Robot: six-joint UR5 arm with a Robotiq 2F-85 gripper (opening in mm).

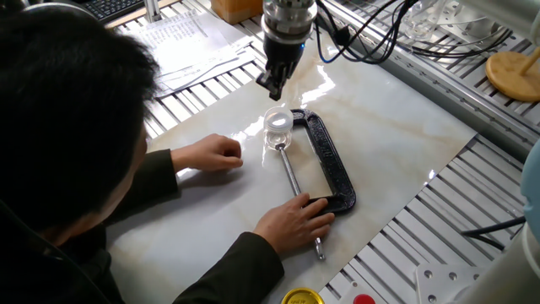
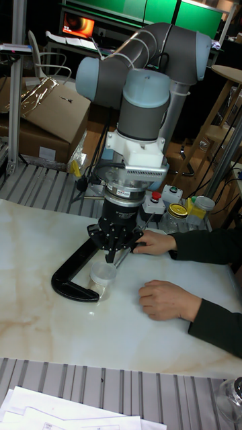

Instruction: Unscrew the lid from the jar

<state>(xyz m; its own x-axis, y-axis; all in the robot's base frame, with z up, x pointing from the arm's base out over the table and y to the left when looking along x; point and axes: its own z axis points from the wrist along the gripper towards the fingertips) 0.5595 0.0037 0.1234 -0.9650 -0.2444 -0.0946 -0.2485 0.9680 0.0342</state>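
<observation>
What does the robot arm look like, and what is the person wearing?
The robot arm is chunky grey tubing with pale blue joint caps and a white wrist block. Its gripper is black, with black cables looping off it. The person's sleeves are dark.
</observation>
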